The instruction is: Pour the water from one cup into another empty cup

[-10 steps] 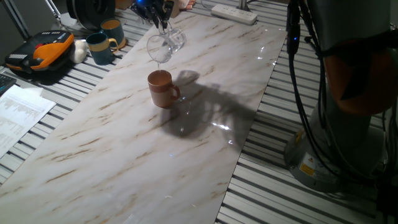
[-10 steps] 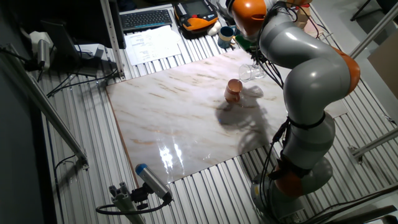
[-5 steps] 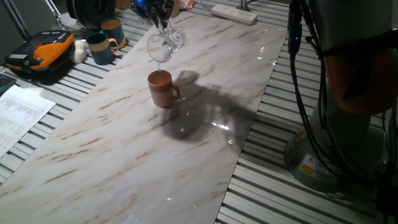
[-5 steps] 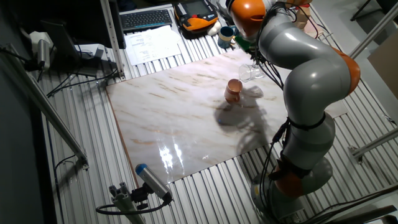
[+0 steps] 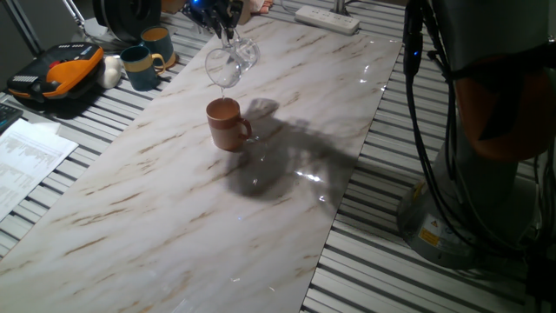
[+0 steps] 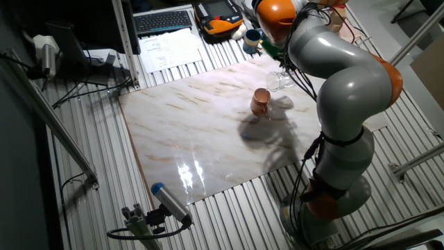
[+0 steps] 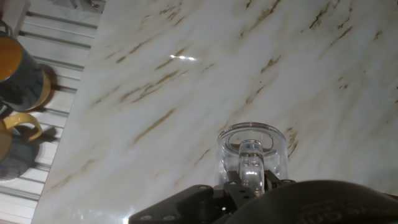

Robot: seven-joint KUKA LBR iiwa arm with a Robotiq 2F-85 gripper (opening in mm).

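Clamping the tilted glass mug (image 5: pixel 229 63), the gripper (image 5: pixel 228 35) risks spilling water beside the terracotta mug (image 5: pixel 228 123) if the glass's lip sits off-centre.

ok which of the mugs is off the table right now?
The clear glass mug. The claw holds it tipped above the terracotta mug, which stands on the marble board. The two teal mugs stand past the board's edge.

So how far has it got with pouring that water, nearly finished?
Done: the gripper has the glass mug lifted off the marble and tipped on its side. In hand: its mouth hangs just above the terracotta mug, the pouring pose. A thin stream of water is running from the glass into the terracotta mug. Left: finish emptying it, turn the glass upright and set it down.
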